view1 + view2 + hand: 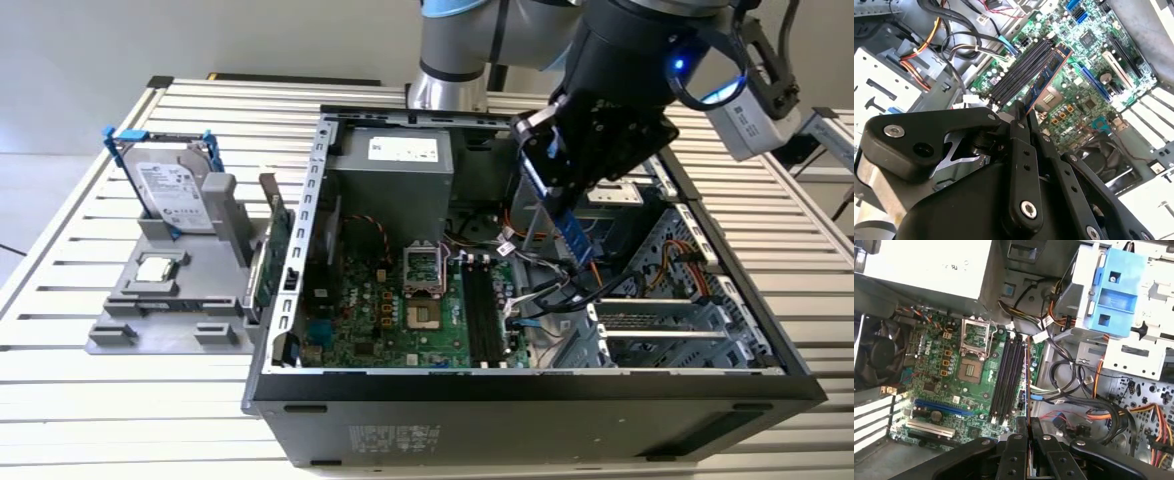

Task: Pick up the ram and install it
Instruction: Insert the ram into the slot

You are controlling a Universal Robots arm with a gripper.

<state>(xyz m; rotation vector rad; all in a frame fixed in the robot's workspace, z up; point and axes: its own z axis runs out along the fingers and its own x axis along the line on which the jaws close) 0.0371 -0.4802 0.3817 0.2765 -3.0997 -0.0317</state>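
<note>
My gripper (558, 212) is shut on the ram (575, 240), a long narrow stick that hangs tilted inside the open computer case (534, 385). In the second wrist view the ram (1048, 72) juts out from the fingertips (1019, 111) over the motherboard, beside the black memory slots (1021, 70). In the first wrist view the ram (1027, 385) shows edge-on, running from the fingers (1037, 427) along the outer side of the slots (1006, 375). In the exterior view the slots (481, 305) lie below the stick, toward that view's left. The stick is above them, not seated.
Black and coloured cables (547, 295) bunch beside the slots, under the ram. The processor socket (418, 265) and grey power supply (394, 175) sit further left in the exterior view. Outside the case, a grey stand (167, 325) holds a hard drive (174, 190) and a square chip (158, 268).
</note>
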